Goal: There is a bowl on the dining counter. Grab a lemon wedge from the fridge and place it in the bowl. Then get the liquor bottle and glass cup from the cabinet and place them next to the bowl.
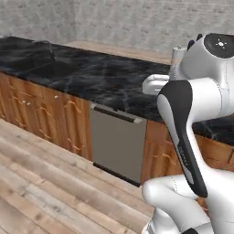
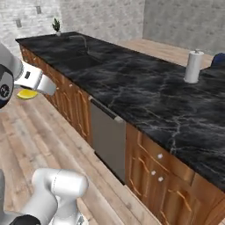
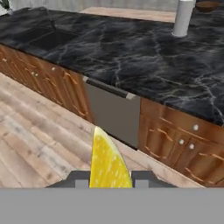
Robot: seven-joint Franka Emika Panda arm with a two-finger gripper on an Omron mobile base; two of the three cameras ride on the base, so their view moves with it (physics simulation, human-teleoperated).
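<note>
I am gripping the small bright-yellow lemon wedge (image 3: 108, 161) in my tool (image 3: 109, 178); in the hand view the wedge is standing upright between the two dark finger tips (image 3: 81, 179), its pointed end rising above them, and the tool is closed on it. In the right base view the same yellow wedge (image 2: 27, 94) is peeking out below my white hand at the left edge, over the pale plank wooden floor (image 2: 52, 136).

Beyond the wedge, in the hand view, I am looking at a grey flat-fronted dishwasher panel (image 3: 111, 114) with a dark bar handle along its top, set between warm-brown wooden cabinet doors (image 3: 46, 81) on its left and knobbed wooden drawers (image 3: 183, 140) on its right. Above them is running a long glossy black marble worktop (image 3: 131, 57) with thin white veins. A dark sunken sink (image 3: 48, 39) is sitting in the worktop's far left part. At the far right of the worktop a white upright paper-towel roll (image 3: 183, 17) is standing, and just right of it, at the top edge, the rim of a dark-brown round wooden bowl (image 3: 209, 5) is showing. In the right base view a small green potted plant (image 2: 56, 25) is standing at the far left corner of the worktop, against a light-grey brick wall (image 2: 101, 15).
</note>
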